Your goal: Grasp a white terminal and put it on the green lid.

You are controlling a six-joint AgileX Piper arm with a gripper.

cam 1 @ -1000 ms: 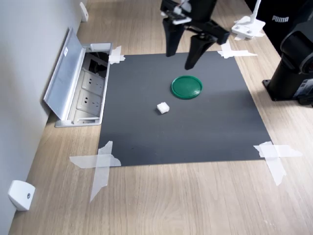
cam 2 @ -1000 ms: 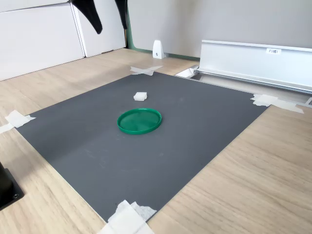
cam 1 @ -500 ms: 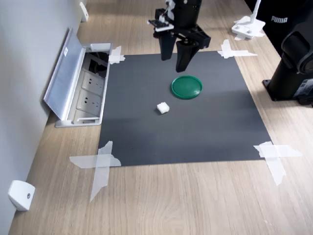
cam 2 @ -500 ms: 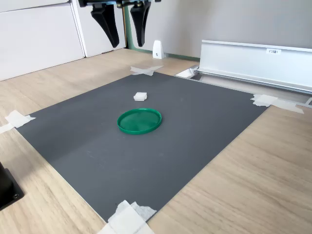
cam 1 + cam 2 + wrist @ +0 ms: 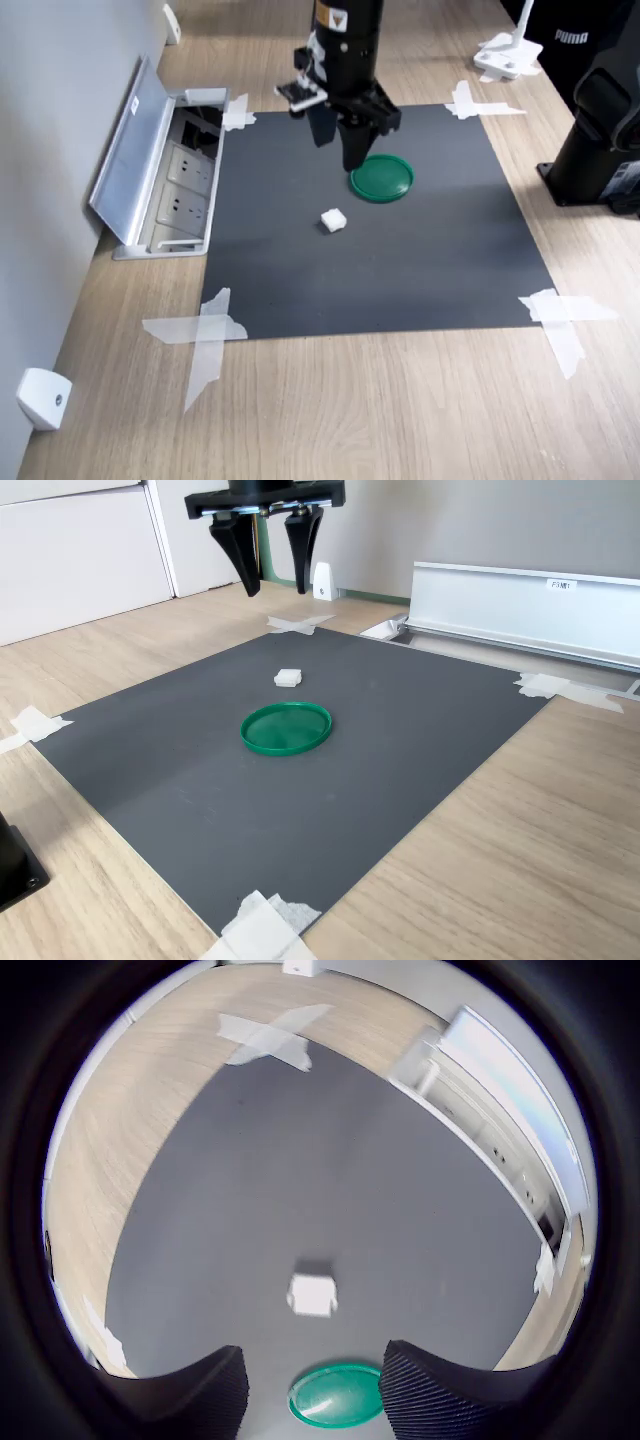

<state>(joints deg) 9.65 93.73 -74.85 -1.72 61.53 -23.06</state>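
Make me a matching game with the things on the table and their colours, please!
Things:
1. lid
2. terminal
3. mat
4. end effector

Colours or states:
A. dark grey
B. open, holding nothing
C. green
D. white

Pairs: 1-C, 2-D, 3-A, 4-B
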